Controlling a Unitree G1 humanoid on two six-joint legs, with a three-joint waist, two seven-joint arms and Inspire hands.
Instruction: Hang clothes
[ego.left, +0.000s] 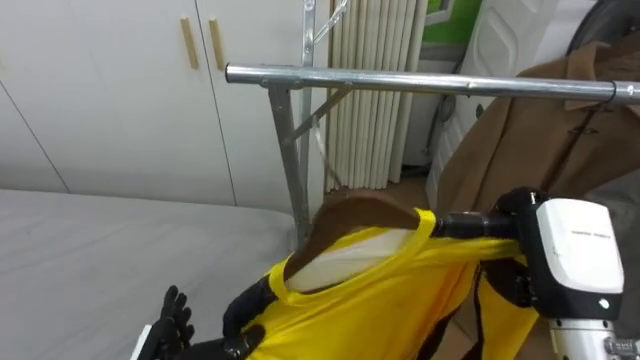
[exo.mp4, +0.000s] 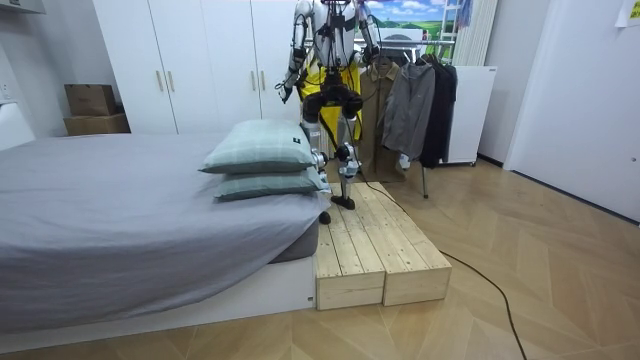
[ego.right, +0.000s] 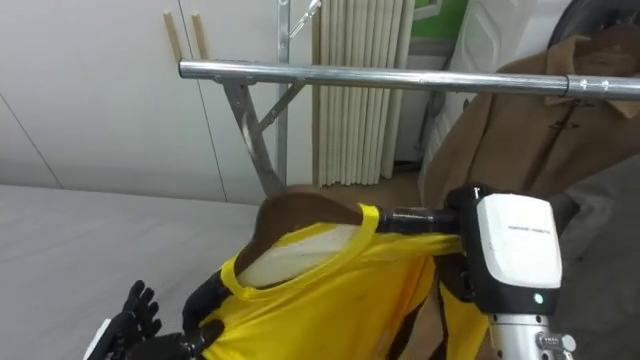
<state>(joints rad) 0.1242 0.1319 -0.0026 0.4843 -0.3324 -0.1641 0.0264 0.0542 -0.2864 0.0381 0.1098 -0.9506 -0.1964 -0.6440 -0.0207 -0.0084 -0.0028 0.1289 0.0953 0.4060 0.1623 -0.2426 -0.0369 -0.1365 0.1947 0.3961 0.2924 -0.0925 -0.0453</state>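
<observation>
The robot stands on a wooden platform beside the bed, facing a clothes rack. The yellow garment is held up in front of its chest, below the metal rail and well short of it, so it is not yet hung. A brown rounded piece rises out of the neckline. It looks like the shoulder of a wooden hanger, though that is a judgement.

The left robot hand is at the lower left with its fingers spread and upright, its thumb side touching the cloth. A darker part of it lies against the edge of the collar. The right robot hand is at the garment's right shoulder, half hidden by the wrist housing and the cloth, and it appears to be closed on the end of the hanger.

The step in hand appears to be lifting the garment to the rail, and several things could go wrong.

- **Slipping:** with the left side resting on an open hand, the collar may slide off as it rises, and the garment would swing or drop towards the bed.
- **Missing the rail:** no hook can be seen, so a lift aimed by the collar alone could bump the rail from below and miss it.
- **Catching:** the rack's slanted upright stands just behind the neckline and the brown coat hangs close on the right — either could catch the yellow cloth.
</observation>
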